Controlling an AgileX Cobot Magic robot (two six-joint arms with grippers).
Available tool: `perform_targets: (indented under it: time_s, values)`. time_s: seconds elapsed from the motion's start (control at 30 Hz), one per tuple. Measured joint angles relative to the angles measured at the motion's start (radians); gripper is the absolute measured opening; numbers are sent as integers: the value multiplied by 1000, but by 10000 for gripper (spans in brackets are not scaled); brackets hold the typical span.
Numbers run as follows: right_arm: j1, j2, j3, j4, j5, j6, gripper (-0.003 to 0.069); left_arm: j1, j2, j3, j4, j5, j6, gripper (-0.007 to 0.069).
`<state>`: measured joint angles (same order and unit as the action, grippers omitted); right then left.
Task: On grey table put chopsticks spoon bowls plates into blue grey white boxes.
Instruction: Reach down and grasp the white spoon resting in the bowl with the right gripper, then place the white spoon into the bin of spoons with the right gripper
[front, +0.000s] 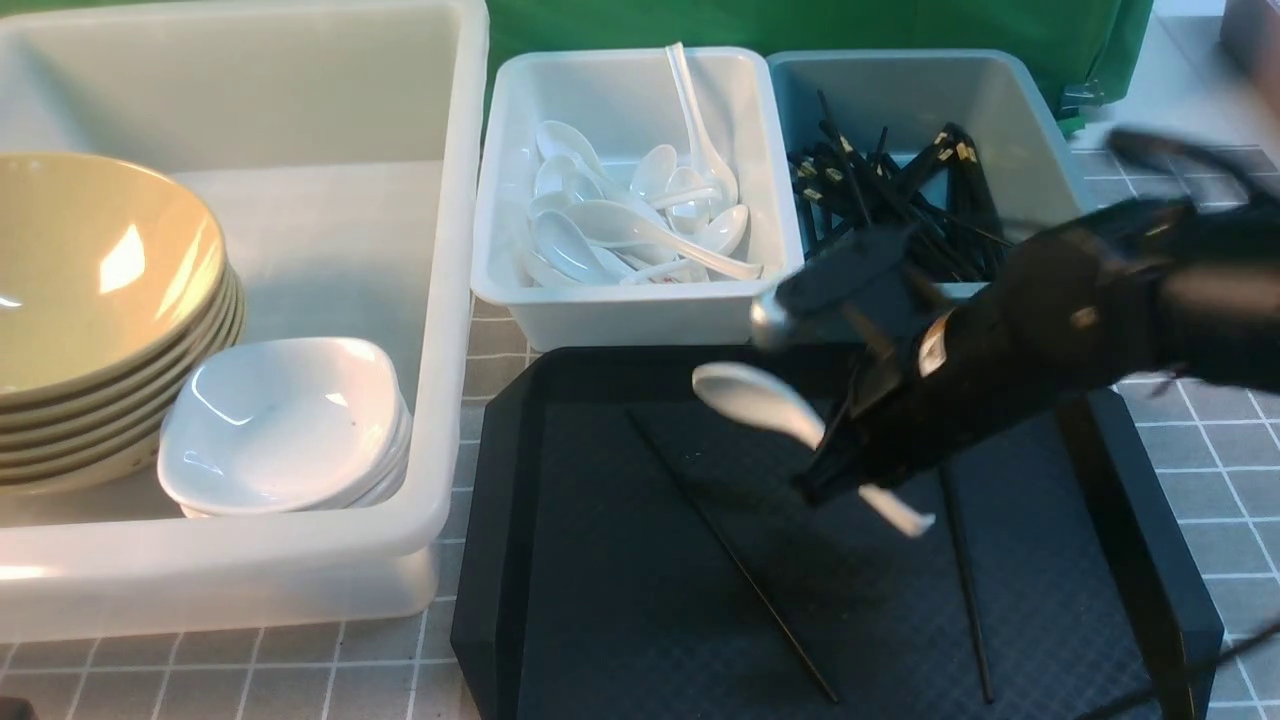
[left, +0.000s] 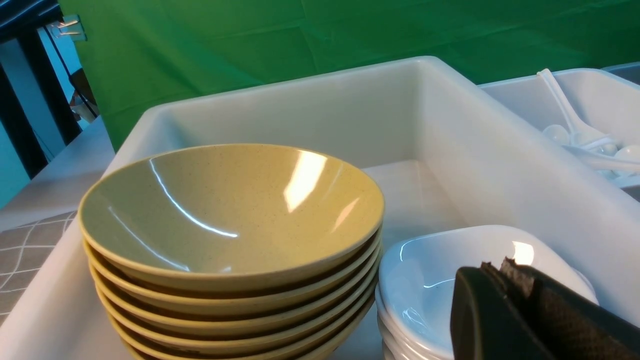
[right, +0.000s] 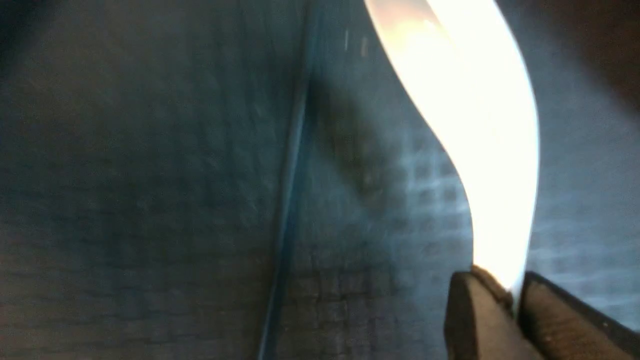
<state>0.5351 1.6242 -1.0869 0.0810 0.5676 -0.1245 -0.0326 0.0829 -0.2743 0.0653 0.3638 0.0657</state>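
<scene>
My right gripper (front: 835, 455) is shut on the handle of a white spoon (front: 755, 397) and holds it above the black tray; its closed jaws also show in the right wrist view (right: 515, 292) gripping the spoon (right: 475, 100). Two black chopsticks (front: 730, 555) lie on the tray, and more sit in the blue-grey box (front: 1000, 100). Olive bowls (front: 90, 270) and white plates (front: 280, 420) are stacked in the large white box (front: 440, 300). My left gripper (left: 500, 266) is shut and empty, held up in front of the large white box.
The small white box (front: 640, 320), behind the tray, holds several white spoons. The black tray (front: 500, 560) lies at the front centre on the grey table (front: 1220, 480). A green cloth hangs behind the boxes.
</scene>
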Motion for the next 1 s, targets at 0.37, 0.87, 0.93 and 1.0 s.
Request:
perform_targets:
  time_s: [0.37,0.87,0.93,1.0]
  values:
    - [0,16,-120,0,-579,4,95,0,0,0,0,0,0,-11]
    - [-60,414,-721,1,-25,26,415,0,0,0,2,0,0,-11]
    - [-90,384,-740,1,132,32,459,0,0,0,2,0,0,-11]
    - [-113,352,-735,1,239,40,472,0,0,0,2,0,0,-11]
